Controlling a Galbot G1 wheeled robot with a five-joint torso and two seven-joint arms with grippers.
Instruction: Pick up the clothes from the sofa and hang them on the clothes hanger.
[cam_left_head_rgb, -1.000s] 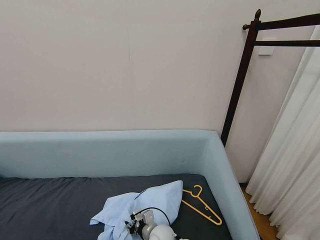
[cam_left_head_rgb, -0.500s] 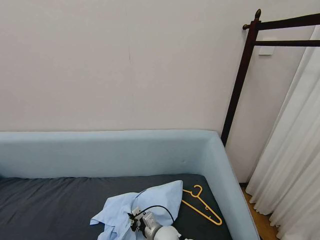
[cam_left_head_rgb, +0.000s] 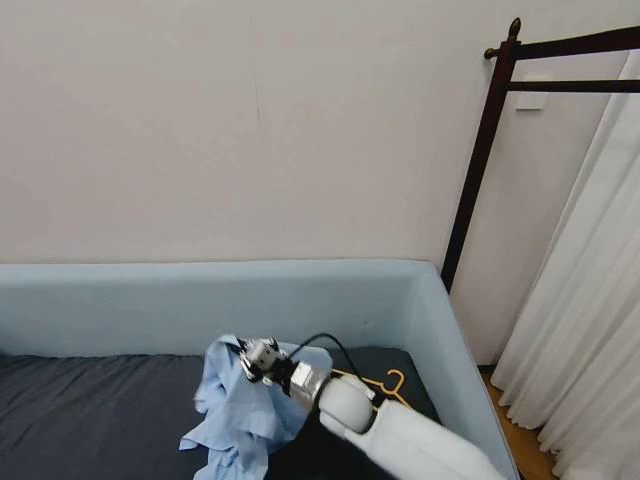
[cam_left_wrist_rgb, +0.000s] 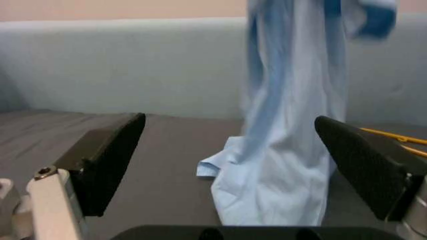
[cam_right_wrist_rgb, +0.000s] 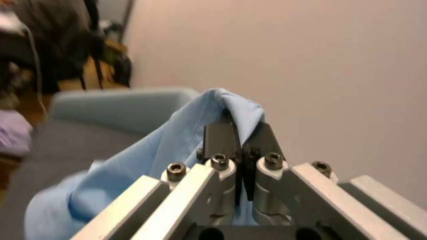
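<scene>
Here, the blue shirt (cam_left_head_rgb: 238, 412) (cam_right_wrist_rgb: 127, 167) is pinched at its top fold by the right gripper (cam_left_head_rgb: 246, 354) (cam_right_wrist_rgb: 240, 143), whose fingers are pressed shut on the cloth. The shirt hangs below that gripper, and its low end is laid on the sofa (cam_left_head_rgb: 150, 300). A yellow hanger (cam_left_head_rgb: 397, 385) is seen beside the right arm. The left gripper (cam_left_wrist_rgb: 231, 125) is held low with its fingers wide apart, the shirt (cam_left_wrist_rgb: 293, 125) in front of it. The clothes rack (cam_left_head_rgb: 488, 135) is seen far to the right.

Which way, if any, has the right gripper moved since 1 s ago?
Yes. The right gripper rose, now level with the sofa backrest, lifting the shirt.
</scene>
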